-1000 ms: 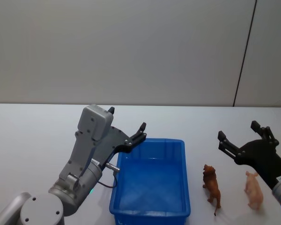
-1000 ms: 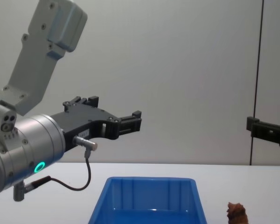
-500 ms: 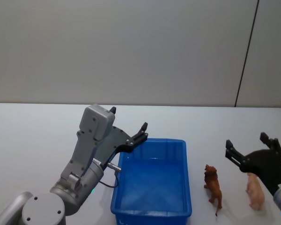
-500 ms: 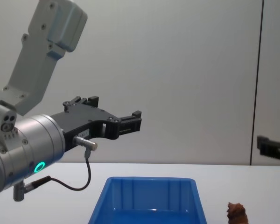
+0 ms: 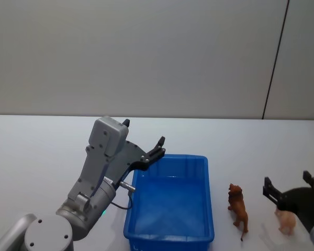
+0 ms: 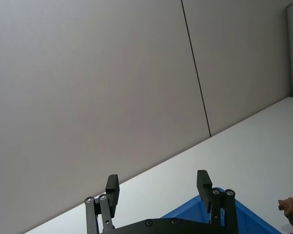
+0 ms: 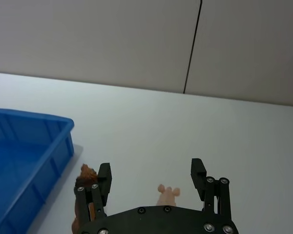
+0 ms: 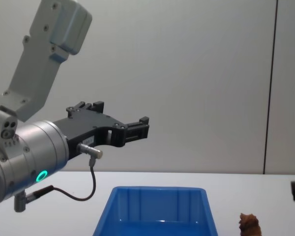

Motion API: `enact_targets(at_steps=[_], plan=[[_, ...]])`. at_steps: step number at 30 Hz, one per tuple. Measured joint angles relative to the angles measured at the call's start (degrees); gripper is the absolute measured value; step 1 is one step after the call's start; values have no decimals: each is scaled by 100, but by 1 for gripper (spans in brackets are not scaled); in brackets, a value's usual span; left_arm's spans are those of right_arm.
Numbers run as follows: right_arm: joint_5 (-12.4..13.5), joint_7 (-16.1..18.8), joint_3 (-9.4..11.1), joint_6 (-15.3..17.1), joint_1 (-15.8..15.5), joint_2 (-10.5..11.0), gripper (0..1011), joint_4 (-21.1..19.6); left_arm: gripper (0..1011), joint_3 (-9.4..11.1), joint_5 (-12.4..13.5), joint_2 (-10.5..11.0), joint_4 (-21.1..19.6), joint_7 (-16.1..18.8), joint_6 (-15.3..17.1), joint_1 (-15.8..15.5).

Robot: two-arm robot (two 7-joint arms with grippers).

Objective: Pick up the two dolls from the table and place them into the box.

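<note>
over the last second the right gripper (image 5: 287, 181) had dropped from above the dolls, down and back toward the near right edge of the table (image 5: 42, 151). in the chest view it had sunk from mid-height to a dark tip low at the right edge. the left gripper (image 5: 143, 132), the box (image 5: 183, 156) and both dolls had not shifted.

the right gripper's jaws were spread wide and held nothing. they hung just over the pale doll (image 5: 287, 224), whose upper part was hidden behind the black palm. in the right wrist view the pale doll (image 7: 165, 195) showed between the two fingers, while the brown doll (image 7: 85, 173) peeked out from behind one of them.

the brown doll (image 5: 237, 209) stood upright on the table, between the box and the pale doll, close to the box's right wall but apart from it. it was the one thing standing between the pale doll and the box.

the left gripper was raised over the box's far left corner, jaws wide and empty. a thin cable (image 5: 126, 186) with a silver plug hung from that arm, just beside the box's left rim. the box sat open. a plain grey wall (image 5: 146, 52) with one dark seam ran behind the table.
</note>
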Motion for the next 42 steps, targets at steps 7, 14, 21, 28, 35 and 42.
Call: enact_targets(at_steps=[7,14,21,28,35,42], plan=[[-35,-60,19,59,-35,-22,1001,190,1001,0,0,0,0,0,0,0],[-84,-37,29,50,-14,-64,1001,458,1001,0,0,0,0,0,0,0],[-127,30,44,14,57,-118,1001,762,1001,0,0,0,0,0,0,0],[-165,78,48,-24,142,-188,1001,1061,1001,0,0,0,0,0,0,0],[-200,96,45,-31,213,-255,1001,1277,1001,0,0,0,0,0,0,0],[-212,95,34,15,283,-327,843,1494,1001,0,0,0,0,0,0,0]])
